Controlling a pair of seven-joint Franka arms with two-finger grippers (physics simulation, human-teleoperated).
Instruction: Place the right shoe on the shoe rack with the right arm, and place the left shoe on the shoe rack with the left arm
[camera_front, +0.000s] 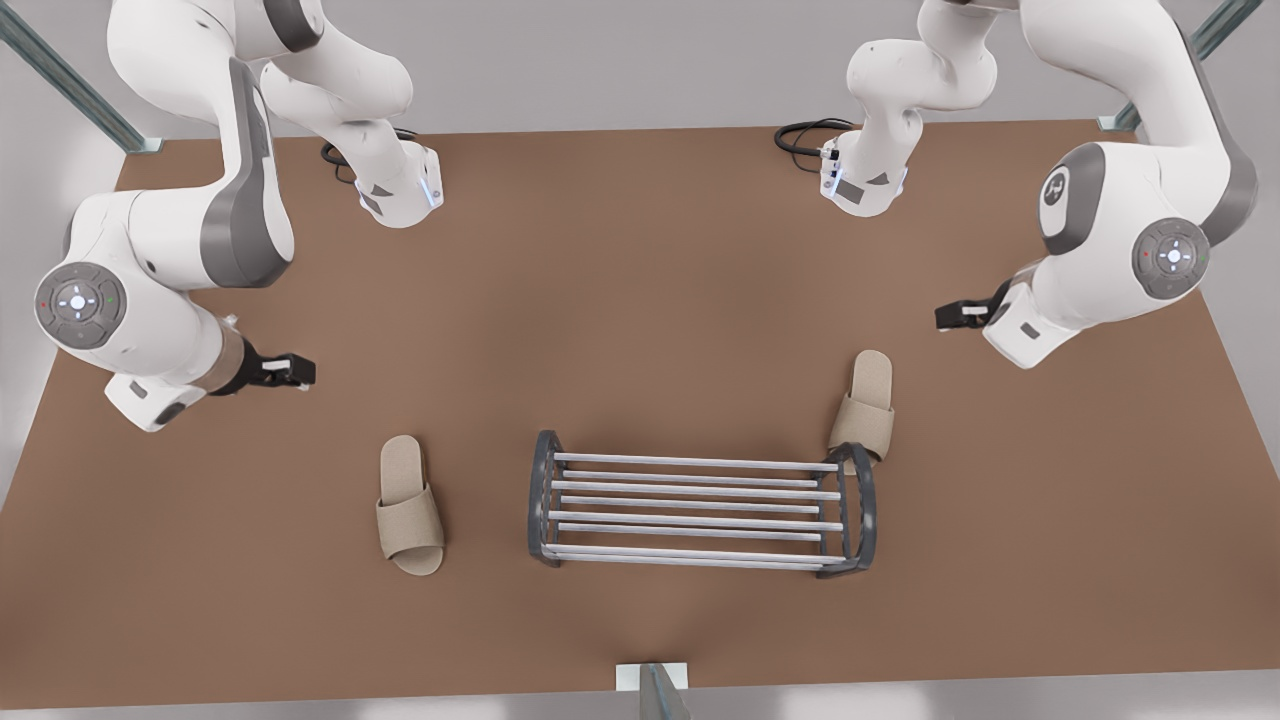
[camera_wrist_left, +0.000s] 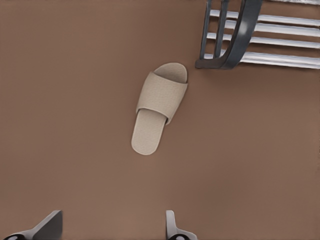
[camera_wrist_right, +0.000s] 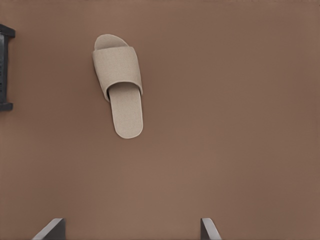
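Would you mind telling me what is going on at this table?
Two Franka arms are about to put two beige slippers on the shoe rack, and nothing is gripped yet. The left gripper hangs open near the slipper by the rack's end on the front view's right. The right gripper hangs open near the other slipper. Both slippers lie on the brown table.

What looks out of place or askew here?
Nothing is spilled or damaged. The left shoe lies slightly askew, its toe close to the shoe rack end frame; the right shoe lies well apart from it.
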